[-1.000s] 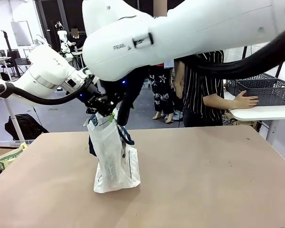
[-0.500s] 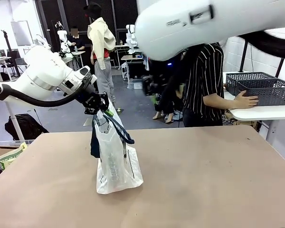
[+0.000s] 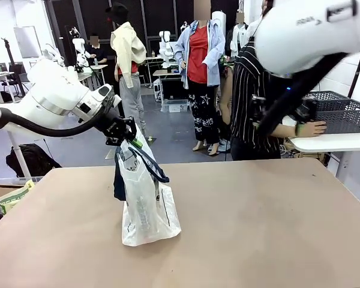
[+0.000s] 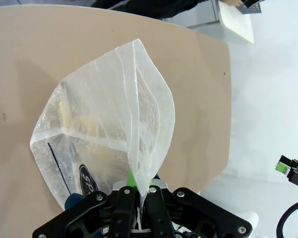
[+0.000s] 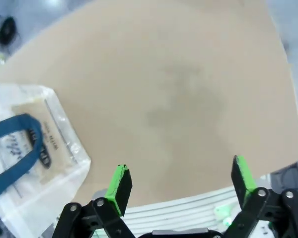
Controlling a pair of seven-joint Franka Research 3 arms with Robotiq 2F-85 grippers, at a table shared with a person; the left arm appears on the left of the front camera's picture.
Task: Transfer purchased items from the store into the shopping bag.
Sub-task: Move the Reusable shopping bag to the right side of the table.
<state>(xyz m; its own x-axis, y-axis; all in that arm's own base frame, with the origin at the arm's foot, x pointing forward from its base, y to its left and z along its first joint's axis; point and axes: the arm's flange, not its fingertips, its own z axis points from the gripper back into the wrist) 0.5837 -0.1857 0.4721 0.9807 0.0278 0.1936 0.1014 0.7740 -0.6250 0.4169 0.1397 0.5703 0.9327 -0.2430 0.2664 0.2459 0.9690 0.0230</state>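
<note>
The shopping bag (image 3: 145,207), translucent white with navy handles (image 3: 145,161), stands on the tan table (image 3: 258,228). My left gripper (image 3: 123,133) is shut on the bag's top rim and holds it upright. In the left wrist view the gripper (image 4: 139,192) pinches the plastic, and the purchased items show as a dim yellowish shape (image 4: 65,115) through the bag (image 4: 109,119). My right gripper (image 5: 181,178) hangs open and empty above bare table, right of the bag (image 5: 27,148). The store, a dark grey basket (image 3: 339,113), sits on a white side table at the far right.
A person in a striped shirt (image 3: 255,102) stands at the far side with a hand (image 3: 310,127) against the basket. My right arm (image 3: 306,30) crosses the upper right of the front view. Bare table lies right of the bag.
The right arm has swung away from above the bag, up and to the right, toward the basket side. The left gripper and the bag have stayed nearly still.
</note>
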